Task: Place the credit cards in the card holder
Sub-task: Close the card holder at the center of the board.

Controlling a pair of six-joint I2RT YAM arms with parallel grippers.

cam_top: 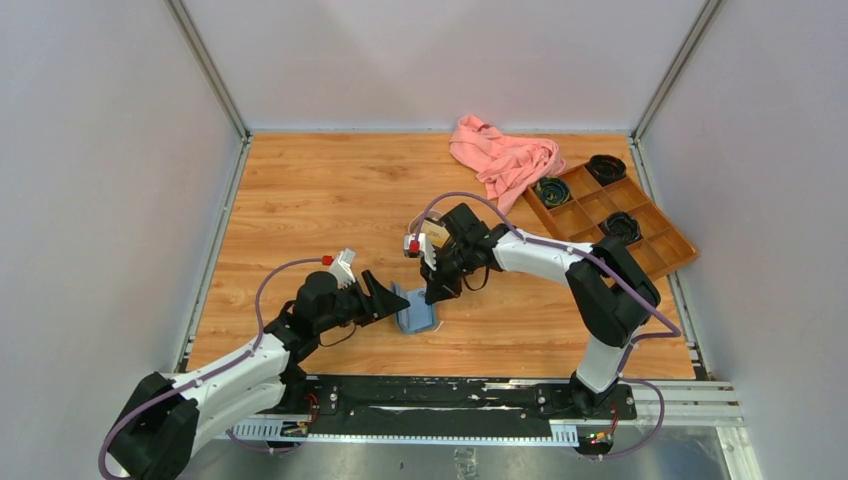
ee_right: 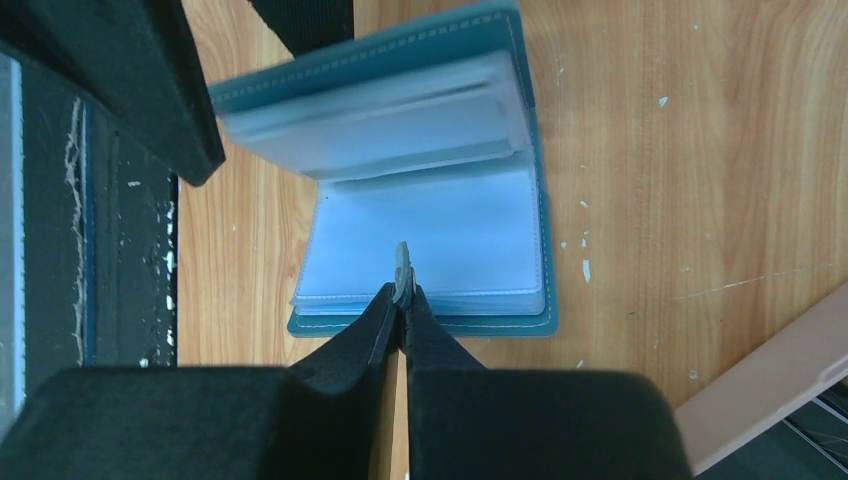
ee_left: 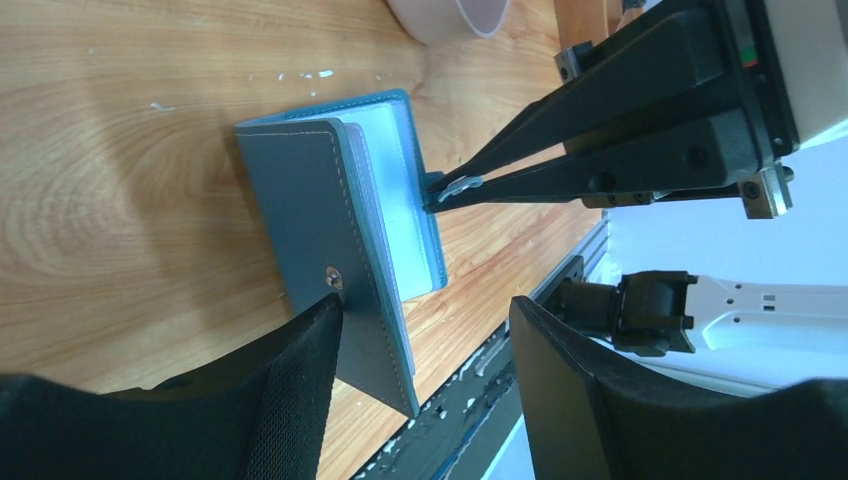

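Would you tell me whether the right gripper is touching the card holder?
Touching: left wrist view shows the right gripper shut on the snap tab of the card holder.

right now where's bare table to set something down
Widest bare wood: the table's far-left half, from its left edge to the pink cloth. A smaller strip lies near-right, between the card holder and the right arm's base. Crowded: centre-front, where left tool and right tool meet at the holder; back-right, cloth and wooden box.

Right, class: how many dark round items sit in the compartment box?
3 round items in the box: one in its far corner, one nearest the pink cloth, one in a nearer middle compartment. Walls may hide more.
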